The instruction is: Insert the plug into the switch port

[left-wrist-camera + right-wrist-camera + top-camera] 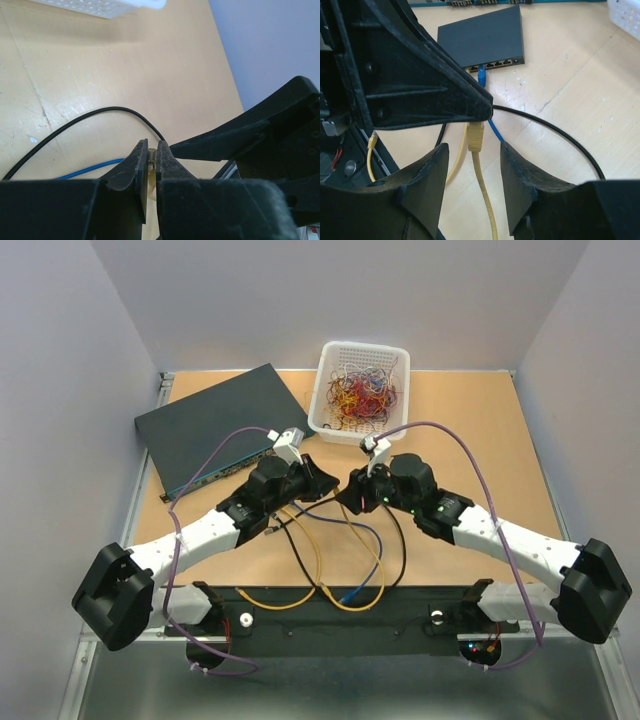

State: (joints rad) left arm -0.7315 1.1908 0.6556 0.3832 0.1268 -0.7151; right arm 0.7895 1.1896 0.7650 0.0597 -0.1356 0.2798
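Observation:
The small black switch [482,40] lies ahead in the right wrist view, its row of ports [492,64] on the near edge. A blue cable [481,75] is plugged into one port. My left gripper [152,147] is shut on the yellow plug [151,161]. In the right wrist view the left fingers [470,102] hold that plug [476,135] pointing up, short of the switch. Its yellow cable [485,200] hangs down between the pads of my open right gripper [472,160], touching neither. In the top view both grippers meet mid-table, left [328,480] and right [350,495], hiding the switch.
A large dark blue-grey box [215,425] lies at the back left. A white basket [322,390] of coloured wires stands at the back centre. Black [300,560], yellow [320,585] and blue [365,585] cables loop over the table near the arm bases.

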